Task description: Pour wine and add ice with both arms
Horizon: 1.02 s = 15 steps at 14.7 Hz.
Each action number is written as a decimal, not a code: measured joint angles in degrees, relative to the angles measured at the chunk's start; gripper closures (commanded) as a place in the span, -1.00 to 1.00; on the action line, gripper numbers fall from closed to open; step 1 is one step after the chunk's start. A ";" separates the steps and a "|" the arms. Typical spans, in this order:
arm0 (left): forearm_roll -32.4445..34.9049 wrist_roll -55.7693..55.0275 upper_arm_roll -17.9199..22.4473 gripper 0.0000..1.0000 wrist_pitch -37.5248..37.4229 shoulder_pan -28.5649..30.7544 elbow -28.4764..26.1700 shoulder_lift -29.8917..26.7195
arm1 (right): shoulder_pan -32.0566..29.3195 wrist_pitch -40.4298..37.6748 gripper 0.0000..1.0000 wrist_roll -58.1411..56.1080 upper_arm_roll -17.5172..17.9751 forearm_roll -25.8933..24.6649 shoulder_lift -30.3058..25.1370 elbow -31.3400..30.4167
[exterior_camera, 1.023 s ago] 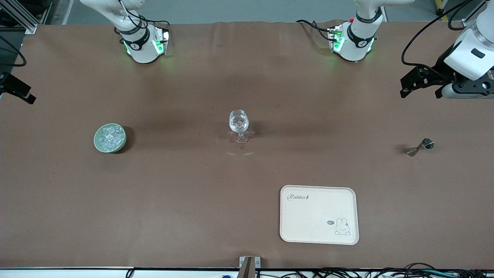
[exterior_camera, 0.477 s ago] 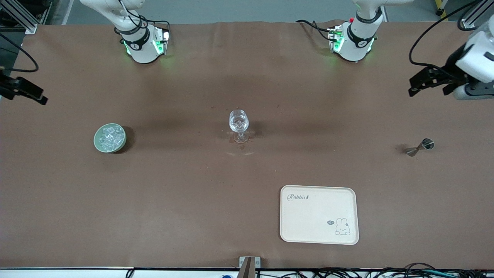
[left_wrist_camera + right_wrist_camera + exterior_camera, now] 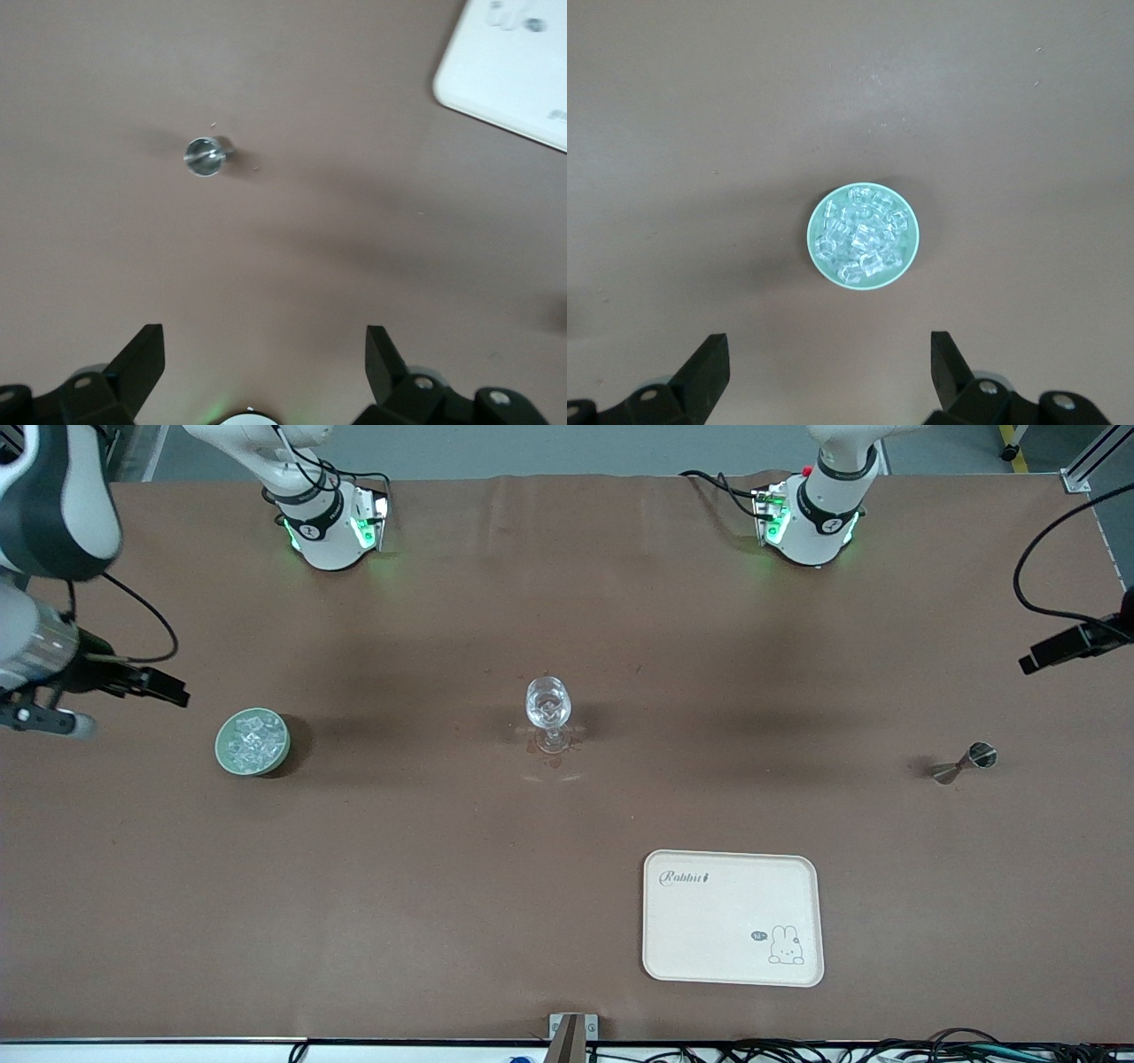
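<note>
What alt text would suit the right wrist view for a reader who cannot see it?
A round pale green bowl heaped with small clear ice cubes sits on the brown table, seen from above. The right pincer, with black fingers spread open and empty, hangs over the table beside the bowl.

arms (image 3: 314, 522): white jointed shells, black joint bands
bases: glowed green
cables: black, looping
fingers (image 3: 709, 367): black, wedge-shaped

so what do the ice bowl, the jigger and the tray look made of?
Bowl: matte pale green, likely plastic or melamine; no glare.
Jigger: polished metal, probably steel; mirror-bright cup.
Tray: matte cream with printed rabbit, probably plastic or bamboo fibre.
</note>
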 measured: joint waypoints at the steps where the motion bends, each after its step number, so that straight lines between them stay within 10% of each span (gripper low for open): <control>1: -1.13 0.02 0.01 -1.00 0.24 1.93 0.06 1.60 | 0.00 2.18 -1.00 0.00 -0.04 -0.01 1.34 -1.66; 5: -6.55 0.24 3.16 -1.00 1.98 5.78 1.43 8.31 | -0.22 11.50 -1.00 0.00 -0.71 -0.02 6.91 -6.17; 12: -25.60 0.99 26.48 -1.00 3.76 -0.12 5.55 22.76 | -0.61 29.07 -0.96 0.00 -1.33 -0.04 12.07 -15.43; 15: -32.79 1.12 31.99 -1.00 3.63 -1.20 7.03 28.25 | -0.63 35.07 -0.62 0.00 -1.70 -0.04 13.44 -19.08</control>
